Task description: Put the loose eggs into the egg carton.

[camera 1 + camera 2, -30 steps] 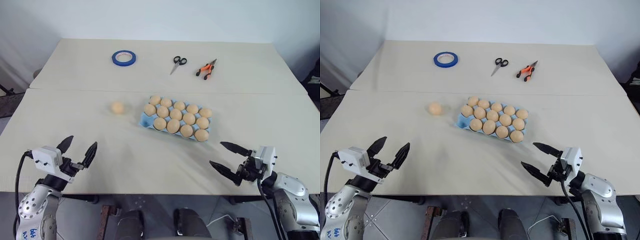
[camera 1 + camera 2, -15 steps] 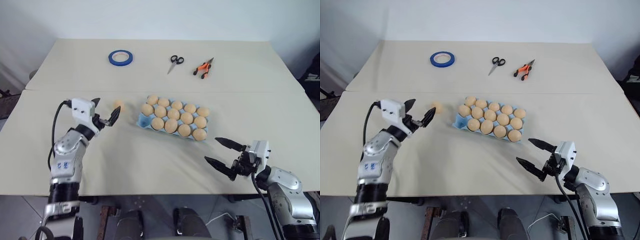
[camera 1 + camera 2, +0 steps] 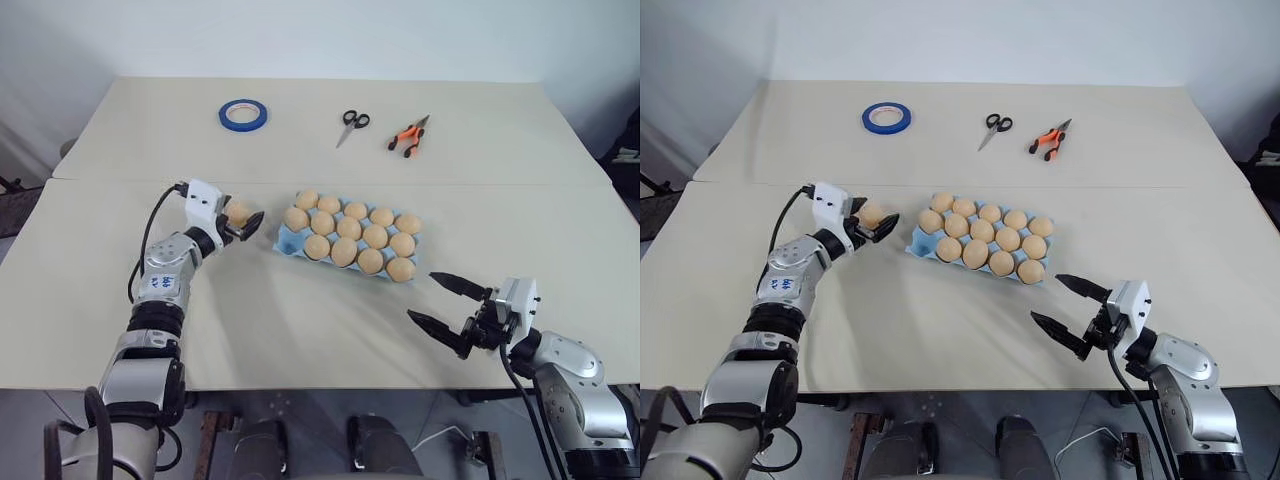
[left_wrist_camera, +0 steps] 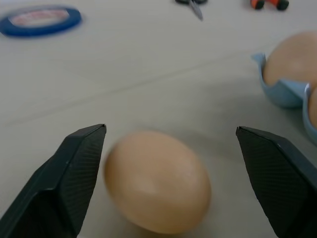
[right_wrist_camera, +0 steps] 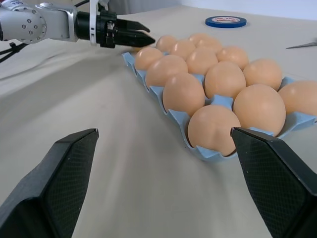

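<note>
Straddling the loose egg [image 4: 157, 181], open left hand [image 3: 240, 221] without grip; right hand [image 3: 450, 303] wide, empty; no legible writing.

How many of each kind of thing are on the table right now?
Eggs in carton cups: 14
Loose egg: 1
Egg carton: 1
Blue tape roll: 1
Scissors: 1
Orange-handled pliers: 1
Total: 19
</note>
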